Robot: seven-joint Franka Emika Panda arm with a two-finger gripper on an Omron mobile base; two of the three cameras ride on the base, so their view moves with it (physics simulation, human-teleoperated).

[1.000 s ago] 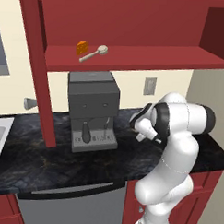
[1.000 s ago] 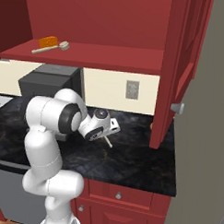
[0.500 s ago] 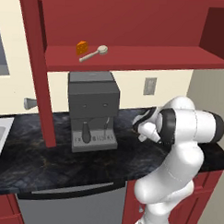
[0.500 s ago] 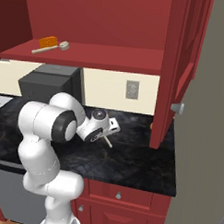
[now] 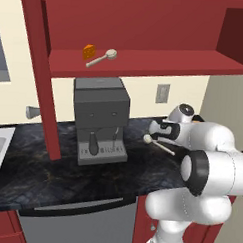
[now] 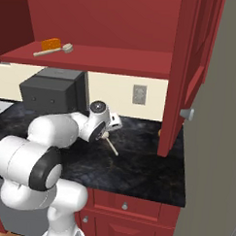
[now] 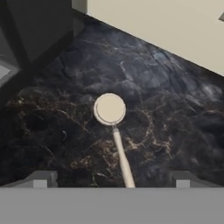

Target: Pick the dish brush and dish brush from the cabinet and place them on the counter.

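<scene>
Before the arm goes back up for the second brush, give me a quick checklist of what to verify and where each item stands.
1. Gripper open: ok, its fingers stand wide apart on either side of the handle.
2. First dish brush on the counter: ok, it lies on the black stone, head away from the hand.
3. Brush free of the fingers: ok in the hand view, with a gap on both sides.
4. Second dish brush on the cabinet shelf: ok, beside the orange block.
5. Cabinet door open: ok.
6. Coffee machine clear of the lift path: cannot tell.
</scene>
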